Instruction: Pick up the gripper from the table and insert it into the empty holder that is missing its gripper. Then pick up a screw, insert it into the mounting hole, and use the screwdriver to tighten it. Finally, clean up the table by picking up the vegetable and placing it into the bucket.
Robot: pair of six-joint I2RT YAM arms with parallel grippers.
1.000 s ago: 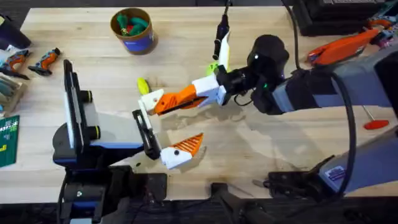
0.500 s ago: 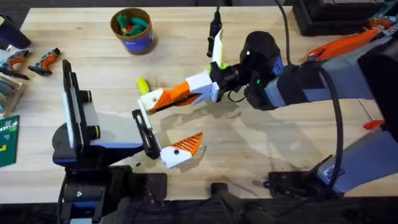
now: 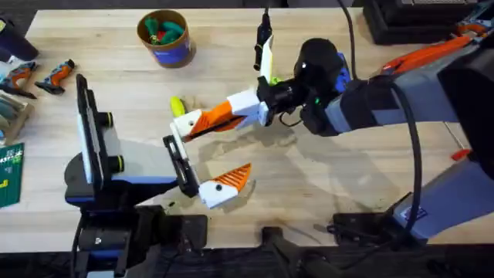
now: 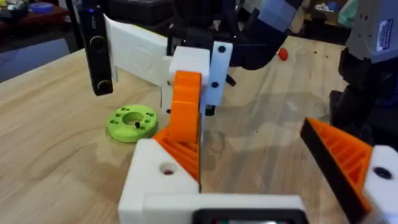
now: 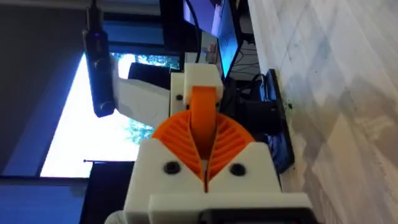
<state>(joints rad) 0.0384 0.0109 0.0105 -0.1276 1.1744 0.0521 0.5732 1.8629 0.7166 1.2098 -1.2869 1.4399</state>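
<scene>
Right now the right arm's gripper (image 3: 202,123), white mounts with orange ribbed pads, reaches across the middle of the pale wooden table (image 3: 324,185), its jaws pressed together on the small orange plastic wedge fingertip (image 5: 203,118); the right wrist view shows that wedge pinched between the two pads and seated against the bare white triangular finger mount (image 4: 163,180) of the left arm. From the left wrist view the orange wedge stands upright on top of this white mount, whose round mounting hole (image 4: 167,169) is uncovered just beside the wedge's base. The left arm's gripper (image 3: 202,174) lies low over the table, just nearer the arm bases than the wedge, its jaws wide apart and gripping nothing of their own, the other finger carrying an orange ribbed tip (image 3: 234,180). Touching or just beside the far side of the wedge, I cannot tell which, lies the small yellow-green oblong toy vegetable (image 3: 177,105) on the wood. Well beyond the wedge, toward the table's far edge, sits the small round tub with a tan cardboard rim and dark blue band (image 3: 164,37), green and red pieces inside. A flat lime-green round disc with holes (image 4: 132,122) rests on the table near the wedge.
</scene>
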